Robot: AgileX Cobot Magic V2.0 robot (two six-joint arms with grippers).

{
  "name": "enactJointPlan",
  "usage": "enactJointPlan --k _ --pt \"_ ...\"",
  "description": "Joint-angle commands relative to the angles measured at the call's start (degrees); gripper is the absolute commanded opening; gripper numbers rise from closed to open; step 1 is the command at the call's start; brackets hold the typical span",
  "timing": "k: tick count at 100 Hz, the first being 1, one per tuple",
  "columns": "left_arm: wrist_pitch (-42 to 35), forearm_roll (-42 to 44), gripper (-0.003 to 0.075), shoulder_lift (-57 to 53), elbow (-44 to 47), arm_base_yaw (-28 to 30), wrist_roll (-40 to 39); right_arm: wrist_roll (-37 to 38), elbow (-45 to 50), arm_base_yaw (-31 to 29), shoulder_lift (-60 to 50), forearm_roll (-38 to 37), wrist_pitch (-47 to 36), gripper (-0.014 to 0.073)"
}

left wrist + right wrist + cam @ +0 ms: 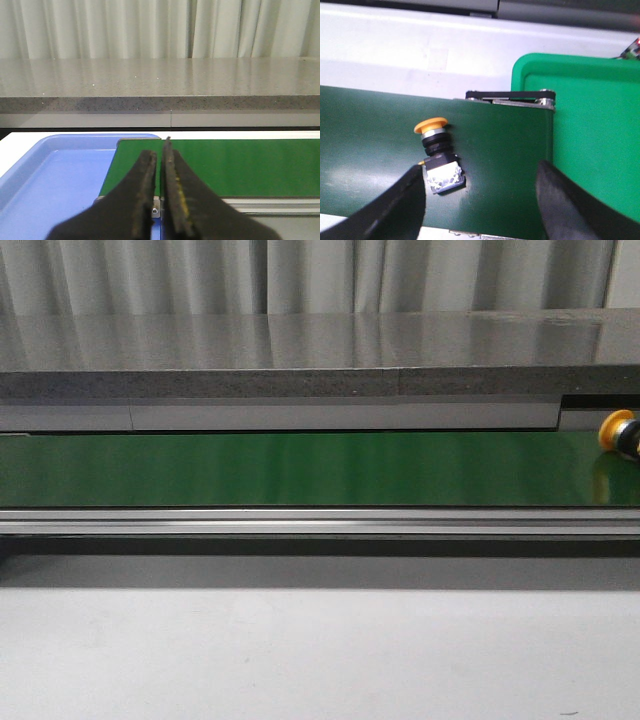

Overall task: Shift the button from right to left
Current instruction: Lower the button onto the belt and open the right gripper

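Note:
The button (437,152) lies on its side on the green belt (370,140), yellow-orange cap away from my right gripper, black body with a pale end toward it. It also shows at the far right edge of the front view (620,432). My right gripper (480,200) is open and empty, its fingers wide apart; the button lies close to one finger (400,205). My left gripper (160,160) is shut and empty above the left end of the belt (240,165). Neither gripper shows in the front view.
A blue tray (45,185) sits beside the belt's left end. A green tray (595,140) sits beyond the belt's right end. A grey stone counter (300,355) runs behind the belt, with curtains behind it. A metal rail (320,523) edges the belt's front.

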Motion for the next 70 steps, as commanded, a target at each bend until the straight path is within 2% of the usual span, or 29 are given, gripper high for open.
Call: enactJointPlan --k 1,23,49,70 --pt "-4.6 -0.1 0.0005 -2.1 2.3 -0.4 -0.7 -1.4 1.1 1.3 -5.6 1.4 -5.8 0.0451" --pt "-4.6 -0.1 0.0005 -2.1 2.3 -0.4 -0.7 -4.1 14.3 6.6 -18.2 1.4 -20.1 0.0451" --pt "-4.6 -0.1 0.0005 -2.1 2.3 -0.4 -0.7 -4.6 32.9 9.0 -35.1 1.4 -34.1 0.0451" --pt "-4.6 -0.1 0.0005 -2.1 2.3 -0.4 -0.7 -4.6 42.4 9.6 -49.2 1.7 -35.4 0.0442"
